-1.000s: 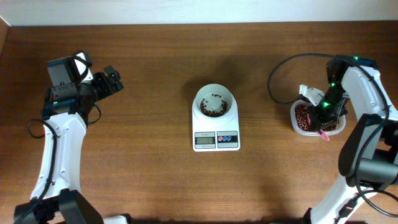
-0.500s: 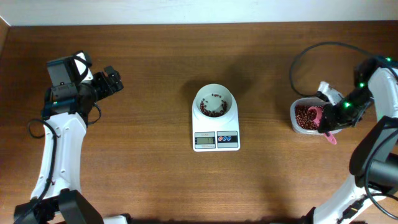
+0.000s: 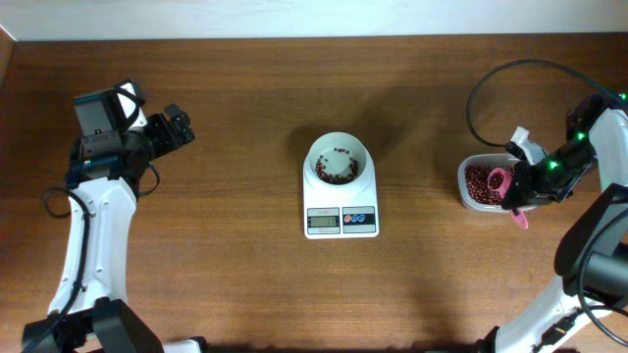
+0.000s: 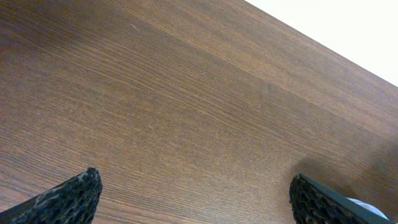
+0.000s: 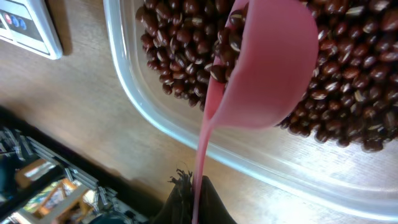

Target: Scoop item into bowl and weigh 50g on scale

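While clamped on the pink scoop (image 5: 267, 74), holds it in the beans (image 5: 174, 62) in the clear tub (image 3: 469, 201) with right tool (image 3: 525, 191), well apart from bowl (image 3: 340, 145) on scale (image 3: 341, 222). Shows few beans in bowl, so likely more scoops left; left tool (image 3: 177, 126) apart, empty, over counter (image 3: 245, 275).

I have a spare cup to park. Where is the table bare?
Bare wood lies between the left end effector and the scale, between the scale and the tub, and in front of the scale. Crowded at the tub, where the right end effector holds the scoop.
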Controlling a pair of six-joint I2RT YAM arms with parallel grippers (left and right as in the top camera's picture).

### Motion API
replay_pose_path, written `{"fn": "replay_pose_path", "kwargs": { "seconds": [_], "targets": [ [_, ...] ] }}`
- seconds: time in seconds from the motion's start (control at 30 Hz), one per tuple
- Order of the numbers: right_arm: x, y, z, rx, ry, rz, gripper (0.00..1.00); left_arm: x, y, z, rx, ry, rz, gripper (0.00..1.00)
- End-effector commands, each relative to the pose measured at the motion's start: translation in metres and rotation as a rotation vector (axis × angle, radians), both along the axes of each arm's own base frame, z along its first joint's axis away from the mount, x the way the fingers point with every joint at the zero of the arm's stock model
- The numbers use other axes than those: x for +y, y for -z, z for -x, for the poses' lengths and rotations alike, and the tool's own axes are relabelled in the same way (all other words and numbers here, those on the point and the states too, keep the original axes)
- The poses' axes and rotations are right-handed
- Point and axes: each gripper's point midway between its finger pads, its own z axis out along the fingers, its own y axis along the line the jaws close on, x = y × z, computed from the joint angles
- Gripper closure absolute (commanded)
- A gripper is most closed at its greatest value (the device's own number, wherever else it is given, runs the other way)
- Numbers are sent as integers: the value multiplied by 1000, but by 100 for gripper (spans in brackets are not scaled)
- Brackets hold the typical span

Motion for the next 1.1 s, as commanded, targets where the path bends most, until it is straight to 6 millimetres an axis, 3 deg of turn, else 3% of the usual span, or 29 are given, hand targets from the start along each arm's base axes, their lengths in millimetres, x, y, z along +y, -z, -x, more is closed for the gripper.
{"fn": "replay_pose_path", "kwargs": {
  "seconds": [0.0,0.27,0.33,0.43,0.6,0.63,0.83,1.03,1.07],
  "targets": [
    [4,-6,0,24,39,-17,96,4,-5,-3,-11,-16,-1,1],
    [5,-7,1,113,209,14,96,4,-5,-3,-11,-15,-2,1],
    [6,-7,2,135,250,19,92,4,-5,-3,-11,-15,-2,1],
    [16,-12,-5,117,277,-49,91,4,-5,-3,-11,-15,-2,1],
    [16,-11,-5,117,276,-48,90,4,-5,-3,-11,-16,-1,1],
    [16,-10,-4,118,276,-48,82,4,-5,-3,-11,-15,-2,1],
    [12,-7,-2,125,267,-21,64,4,-5,-3,-11,-15,-2,1],
    [8,-5,2,157,298,20,62,4,-5,-3,-11,-16,-1,1],
    [8,-5,2,157,298,20,69,4,-5,-3,-11,-16,-1,1]
  ]
}}
